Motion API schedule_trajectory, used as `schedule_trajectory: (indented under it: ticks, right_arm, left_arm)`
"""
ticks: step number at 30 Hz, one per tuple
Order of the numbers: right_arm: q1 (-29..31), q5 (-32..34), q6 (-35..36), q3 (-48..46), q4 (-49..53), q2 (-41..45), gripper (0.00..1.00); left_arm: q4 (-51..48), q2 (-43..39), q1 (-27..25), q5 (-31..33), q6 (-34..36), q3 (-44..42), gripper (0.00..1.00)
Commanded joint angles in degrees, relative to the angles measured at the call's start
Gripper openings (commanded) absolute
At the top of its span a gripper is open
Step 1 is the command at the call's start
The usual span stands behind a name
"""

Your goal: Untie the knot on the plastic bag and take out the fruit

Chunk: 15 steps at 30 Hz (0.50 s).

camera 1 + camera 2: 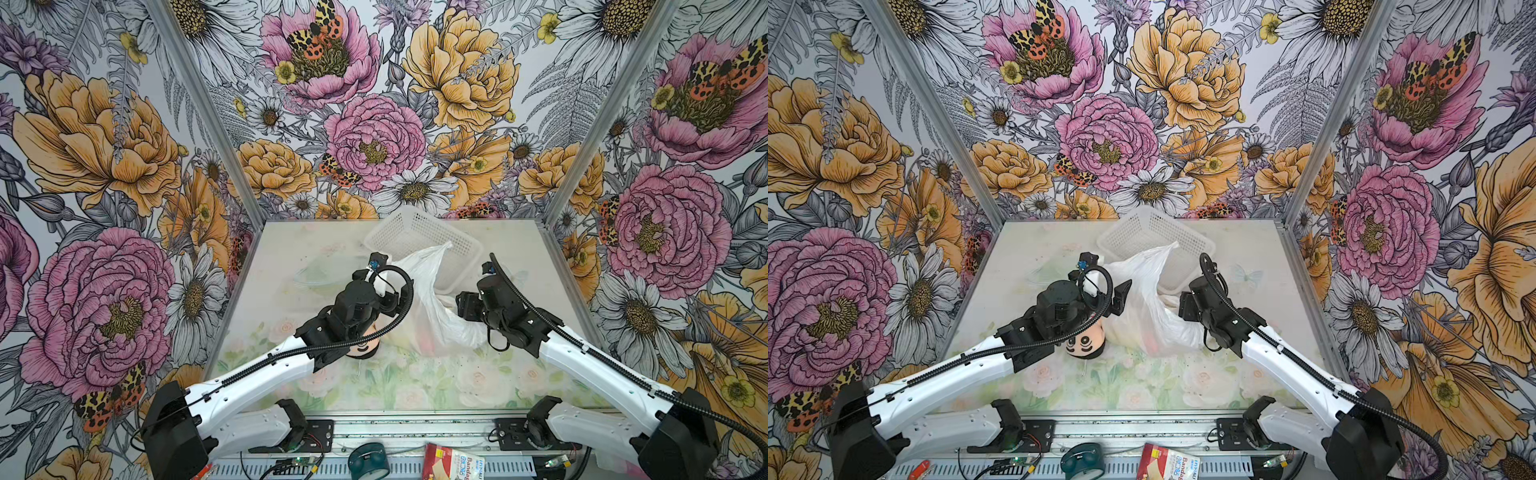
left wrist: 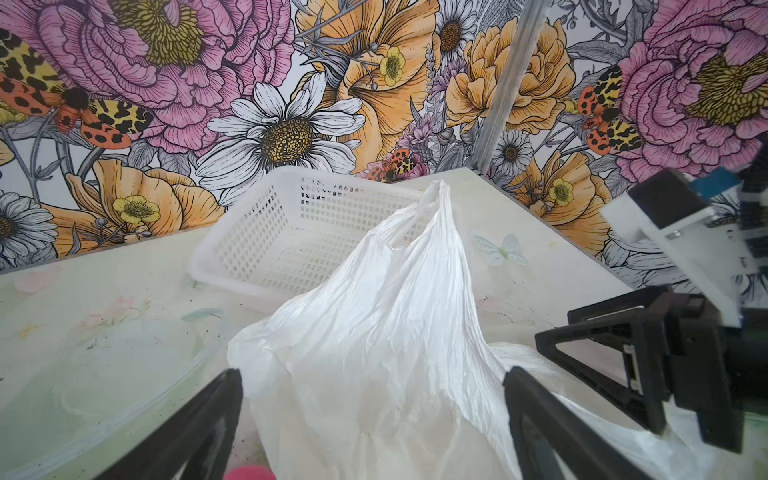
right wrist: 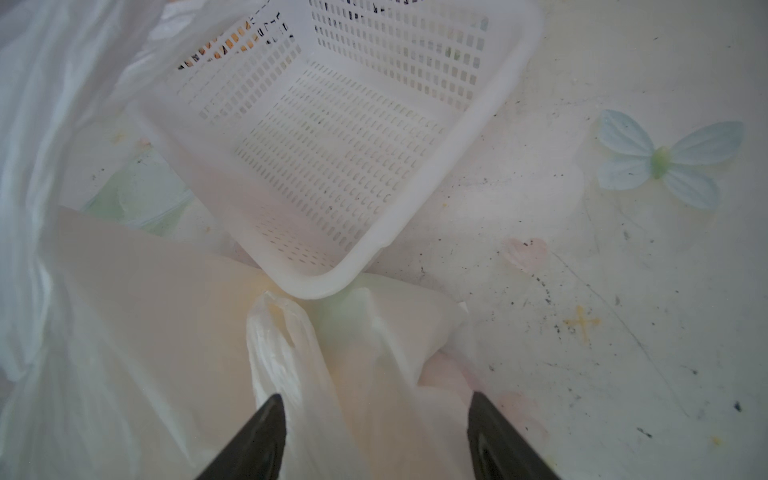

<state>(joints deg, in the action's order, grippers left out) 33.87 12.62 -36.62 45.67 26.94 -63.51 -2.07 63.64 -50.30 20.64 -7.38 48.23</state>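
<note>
Rising to a crinkled point — thin plastic bag (image 2: pixel 374 332) abuts perforated basket (image 2: pixel 266 232).

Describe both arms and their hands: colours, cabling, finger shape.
The left arm and right arm have white shell links with black joint housings and black bases. A black corrugated cable conduit runs outside each and loops at the wrist. The left hand and right hand have black, tapering, triangular open-frame fingers.
</note>
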Motion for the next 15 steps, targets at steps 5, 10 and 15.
schedule_trajectory:
  ticks: [5, 10, 15]
  right_arm:
    - [5.3, 5.3, -1.4, -3.7, -2.6, 2.8, 0.11]
    - [11.2, 7.6, -2.8, -5.3, -5.2, 4.7, 0.00]
    - [20.6, 13.9, -4.5, -7.9, -8.1, 8.3, 0.00]
  left_arm:
    - [-4.9, 4.0, -1.0, -1.0, 2.1, 4.9, 0.99]
    - [-7.3, 6.7, -1.5, -4.3, 2.9, 7.4, 0.99]
    - [-10.8, 10.7, -2.8, -4.1, 3.6, 11.2, 0.99]
